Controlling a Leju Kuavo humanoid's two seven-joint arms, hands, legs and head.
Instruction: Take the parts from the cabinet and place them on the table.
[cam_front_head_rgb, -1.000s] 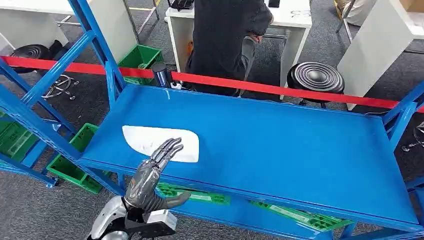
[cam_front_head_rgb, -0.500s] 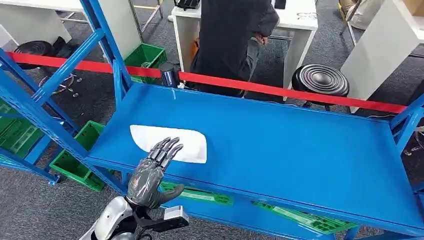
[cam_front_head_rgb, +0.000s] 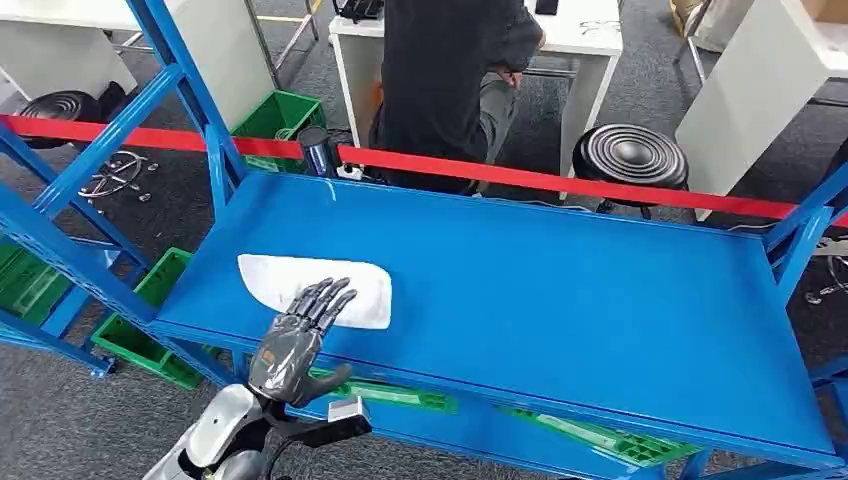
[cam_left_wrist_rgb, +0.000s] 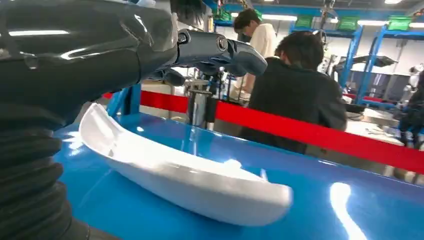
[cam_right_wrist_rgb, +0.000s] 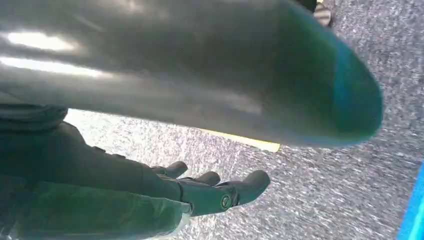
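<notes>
A long white curved part (cam_front_head_rgb: 300, 280) lies flat on the blue table top (cam_front_head_rgb: 560, 300), near its front left corner. My left hand (cam_front_head_rgb: 298, 338) hovers at the part's near edge, fingers stretched out and spread over it, holding nothing. The left wrist view shows the same white part (cam_left_wrist_rgb: 185, 175) resting on the blue surface just beyond my left hand (cam_left_wrist_rgb: 75, 60), whose fingers (cam_left_wrist_rgb: 225, 50) reach out above it. My right hand (cam_right_wrist_rgb: 165, 192) hangs at my side over grey carpet, its fingers loosely extended and holding nothing.
A red tape barrier (cam_front_head_rgb: 560, 182) runs along the table's far edge, with a person in dark clothes (cam_front_head_rgb: 450, 80) behind it. A dark cylinder (cam_front_head_rgb: 320, 150) stands at the back left corner. Green crates (cam_front_head_rgb: 140, 330) sit below; a black stool (cam_front_head_rgb: 630, 155) is beyond.
The whole picture swayed slightly, so the camera moved. My left hand stays spread over the white part's near edge, moved a little forward; the part lies where it was.
</notes>
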